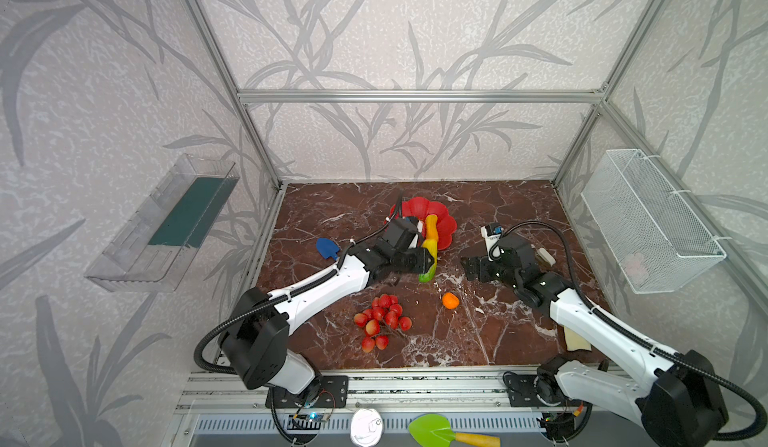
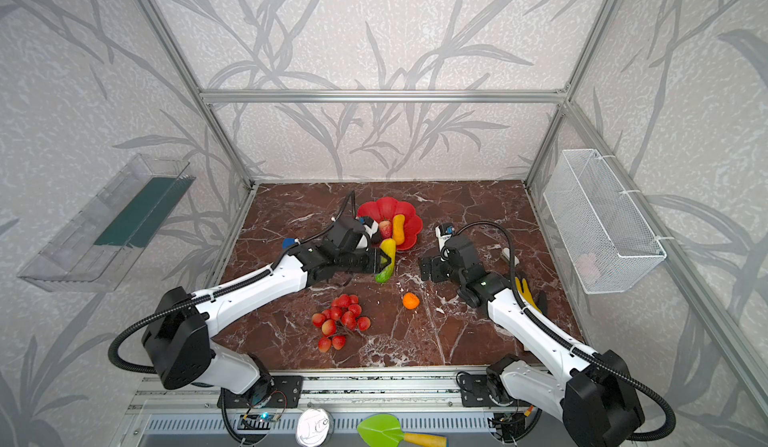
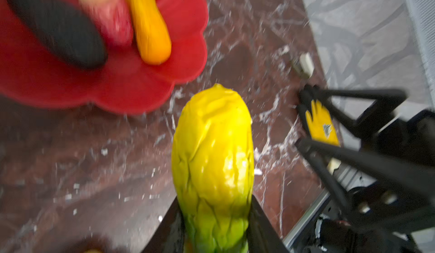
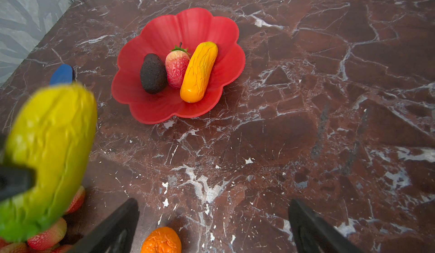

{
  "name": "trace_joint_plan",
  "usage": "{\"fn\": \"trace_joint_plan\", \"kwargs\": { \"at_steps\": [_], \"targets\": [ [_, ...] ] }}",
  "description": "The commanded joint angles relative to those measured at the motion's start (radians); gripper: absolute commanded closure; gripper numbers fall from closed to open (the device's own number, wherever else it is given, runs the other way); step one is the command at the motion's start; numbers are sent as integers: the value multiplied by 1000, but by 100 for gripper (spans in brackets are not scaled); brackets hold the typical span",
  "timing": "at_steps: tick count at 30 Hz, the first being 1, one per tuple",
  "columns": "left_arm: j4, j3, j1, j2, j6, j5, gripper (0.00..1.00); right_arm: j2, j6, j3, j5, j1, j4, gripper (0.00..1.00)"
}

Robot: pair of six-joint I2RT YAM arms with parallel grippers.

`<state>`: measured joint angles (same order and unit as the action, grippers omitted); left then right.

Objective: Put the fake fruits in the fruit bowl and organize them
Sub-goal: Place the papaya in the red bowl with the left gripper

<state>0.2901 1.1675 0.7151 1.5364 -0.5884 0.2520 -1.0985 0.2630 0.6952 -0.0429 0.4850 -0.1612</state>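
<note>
Fruit bowl, scalloped red petals

No legible writing; the mark on the yellow glove is too blurred.

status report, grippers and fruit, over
Left gripper shut on yellow-green fruit, short of fruit bowl. Right gripper open, empty. Berry cluster, orange ball on table. Path to bowl clear.

— Items outside the task?
— Blue toy shovel, flat on the marble table, left of the left gripper, well apart. Small white block lies right of the right gripper; yellow glove nearer the front.
— Walls?
— White wire basket, further right of that gripper.
</note>
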Motion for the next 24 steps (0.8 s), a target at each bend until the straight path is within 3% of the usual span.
{"fn": "trace_joint_plan", "kwargs": {
  "at_steps": [1, 10, 18, 24],
  "targets": [
    [16, 158, -36, 120, 117, 39, 62, 45, 14, -21, 9, -3, -5, 1],
    [33, 520, -116, 512, 141, 96, 65, 126, 35, -50, 11, -5, -71, 1],
    [61, 661, -130, 697, 130, 56, 64, 141, 54, -77, 31, -5, -76, 1],
    [42, 663, -138, 710, 115, 85, 45, 122, 55, -82, 42, -5, -64, 1]
  ]
}}
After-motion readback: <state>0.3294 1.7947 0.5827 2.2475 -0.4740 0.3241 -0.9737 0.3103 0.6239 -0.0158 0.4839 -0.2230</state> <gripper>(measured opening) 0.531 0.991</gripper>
